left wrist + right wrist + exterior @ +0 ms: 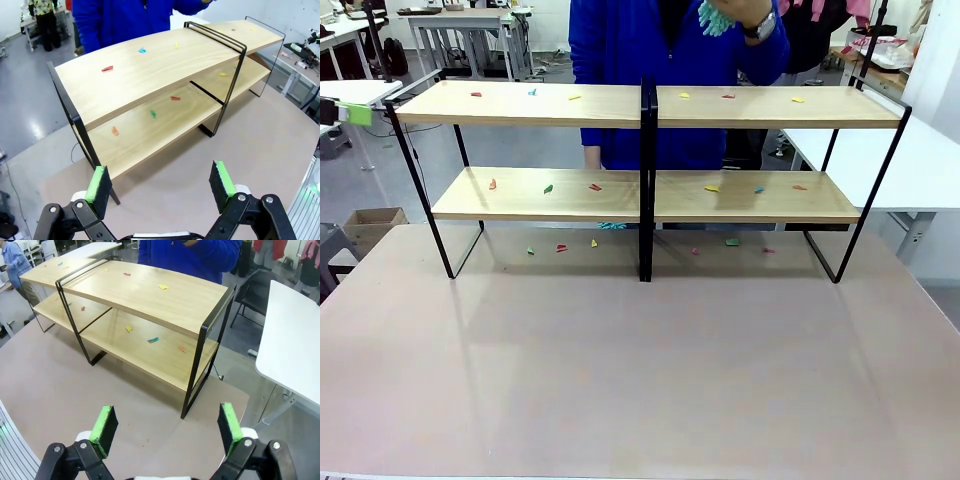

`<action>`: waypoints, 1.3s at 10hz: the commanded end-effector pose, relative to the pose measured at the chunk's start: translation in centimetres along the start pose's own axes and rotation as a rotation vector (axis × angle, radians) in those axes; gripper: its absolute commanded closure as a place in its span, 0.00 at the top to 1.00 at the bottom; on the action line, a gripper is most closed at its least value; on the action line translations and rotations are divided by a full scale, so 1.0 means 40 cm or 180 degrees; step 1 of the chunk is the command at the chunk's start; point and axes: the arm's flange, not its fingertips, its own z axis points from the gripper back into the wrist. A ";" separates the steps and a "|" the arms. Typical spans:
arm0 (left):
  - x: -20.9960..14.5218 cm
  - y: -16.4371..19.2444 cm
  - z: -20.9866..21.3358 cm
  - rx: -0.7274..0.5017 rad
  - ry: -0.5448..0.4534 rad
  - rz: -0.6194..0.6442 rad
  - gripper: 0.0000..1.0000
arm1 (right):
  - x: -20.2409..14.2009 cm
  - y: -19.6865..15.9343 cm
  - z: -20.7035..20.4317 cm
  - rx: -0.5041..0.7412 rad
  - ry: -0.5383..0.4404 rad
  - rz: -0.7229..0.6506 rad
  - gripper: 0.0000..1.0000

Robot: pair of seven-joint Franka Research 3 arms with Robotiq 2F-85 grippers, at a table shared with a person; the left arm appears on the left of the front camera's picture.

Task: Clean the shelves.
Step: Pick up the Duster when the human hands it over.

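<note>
no readable text, labels or signs anywhere

It was a lab or workshop; white desks (920,165) stood on a grey floor (520,150); gear crowded a far desk (470,22); a cardboard box (370,225) sat nearby.

The shelves (648,150) stand side by side on the far part of the counter (640,380), toward 12 o'clock, with their end frames touching at the centre. The left unit (520,104) spans 10 to 12 o'clock and the right unit (770,106) spans 12 to 2 o'clock. Small coloured scraps (548,188) lie scattered on both top boards, both lower boards and the counter beneath the units. A person (620,60) in a blue top stands behind the shelves at 12 o'clock. One hand (745,15), wearing a wristwatch, is raised toward 1 o'clock with a teal item (712,18) against it; its nature is unclear. A white table (920,170) stands at 3 o'clock.
</note>
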 end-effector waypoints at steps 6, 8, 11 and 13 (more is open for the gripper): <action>0.000 -0.002 -0.001 -0.0012 -0.0002 -0.0006 1.00 | 0.001 0.001 0.000 0.0016 -0.0019 0.0018 1.00; 0.000 -0.002 -0.001 -0.0012 -0.0002 -0.0006 1.00 | 0.001 0.001 0.000 0.0016 -0.0019 0.0018 1.00; 0.000 -0.002 -0.001 -0.0012 -0.0002 -0.0006 1.00 | 0.000 0.001 0.000 0.0001 0.0001 0.0007 1.00; 0.000 -0.002 -0.001 -0.0012 -0.0002 -0.0006 1.00 | 0.129 -0.014 -0.005 0.0409 0.0214 -0.0425 1.00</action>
